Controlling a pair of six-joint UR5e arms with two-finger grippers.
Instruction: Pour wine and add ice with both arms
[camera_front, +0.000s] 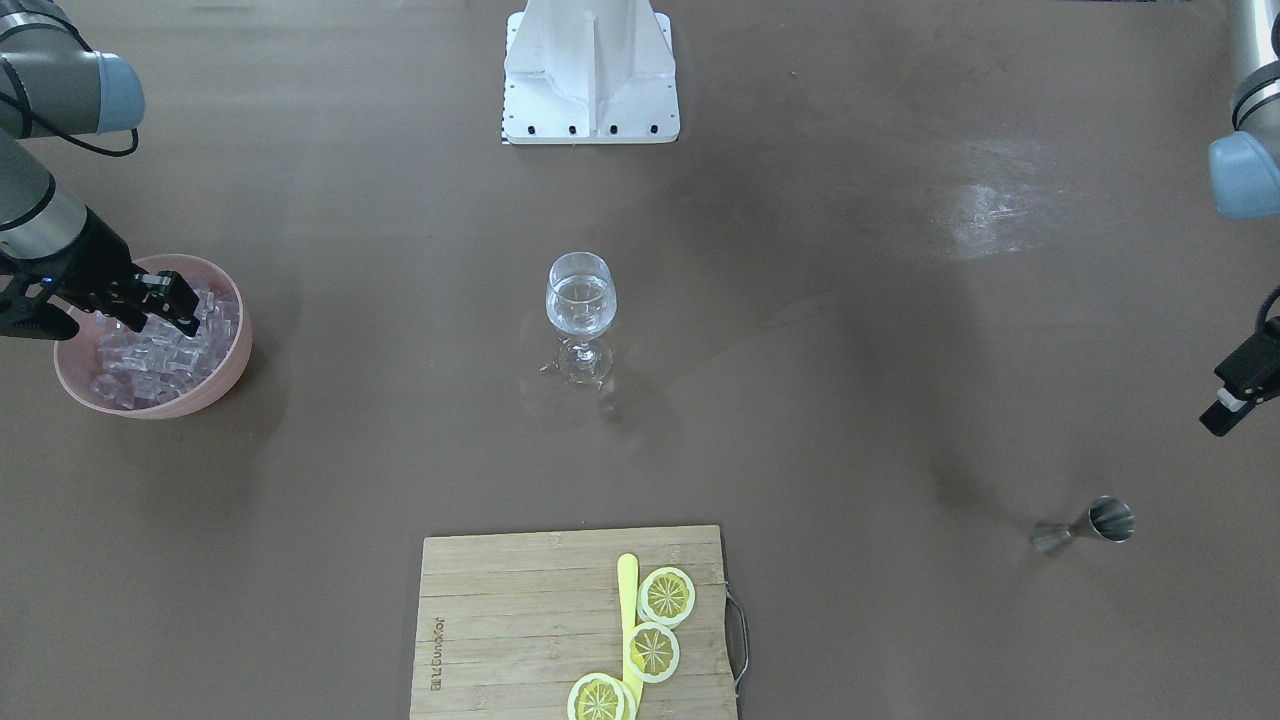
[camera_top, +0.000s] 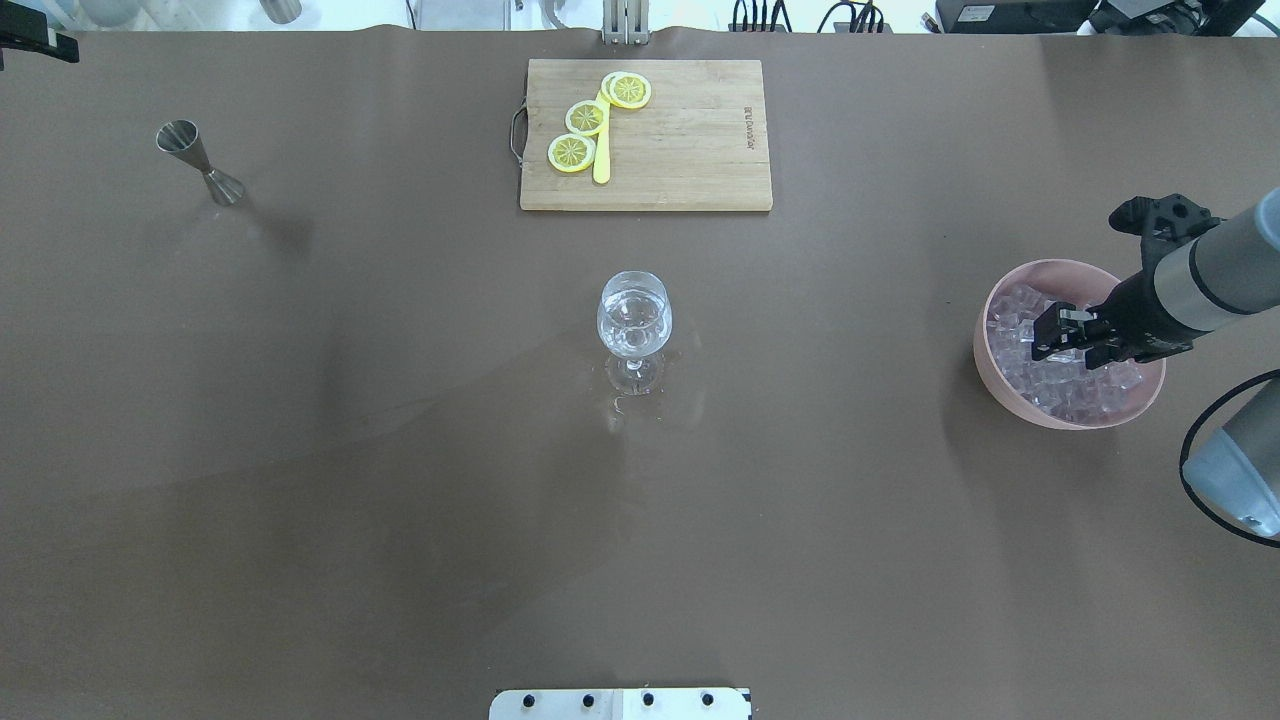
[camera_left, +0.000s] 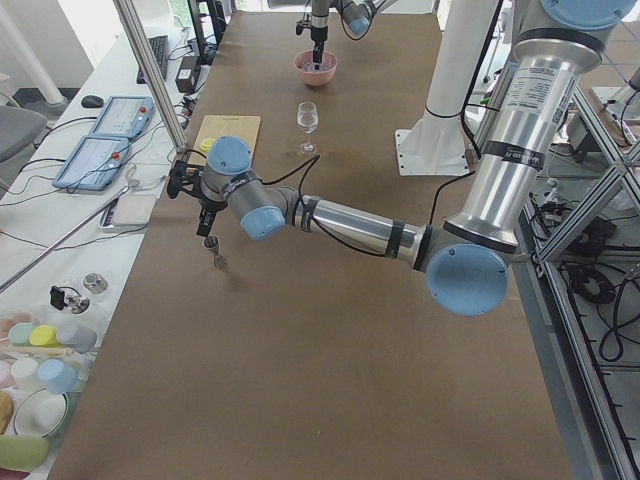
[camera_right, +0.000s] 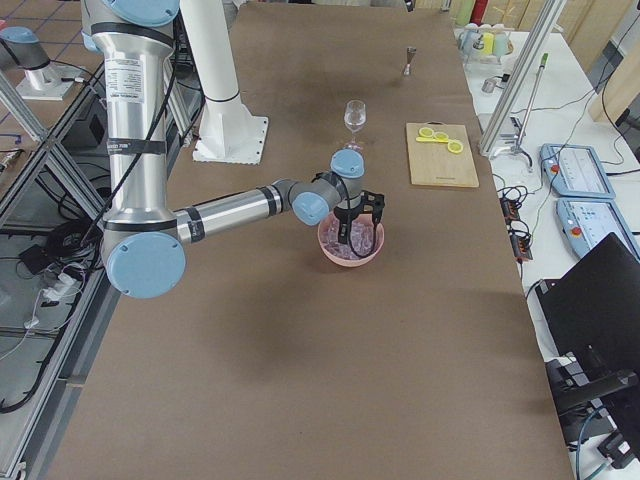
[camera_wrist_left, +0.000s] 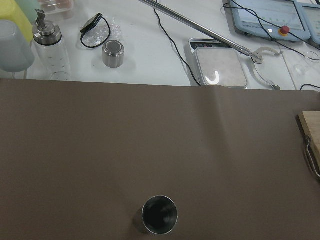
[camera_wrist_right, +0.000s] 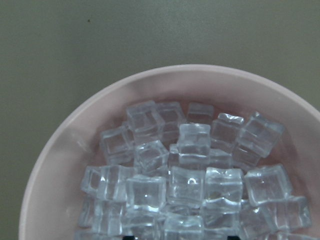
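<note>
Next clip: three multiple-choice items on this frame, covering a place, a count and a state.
1. Where is the right gripper?
A) over the jigger
B) over the pink bowl of ice
C) beside the pedestal

2. How many lemon slices lie on the cutting board?
A) two
B) three
C) five

3. How is the wine glass?
A) tipped over
B) upside down
C) upright, holding clear liquid

Key: 1B, it hangs above the ice; 2B, three yellow rounds show; 3C, it stands on its foot.

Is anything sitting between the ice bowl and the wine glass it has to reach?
Nothing visible: only bare table lies between the pink bowl of ice and the wine glass.
</note>
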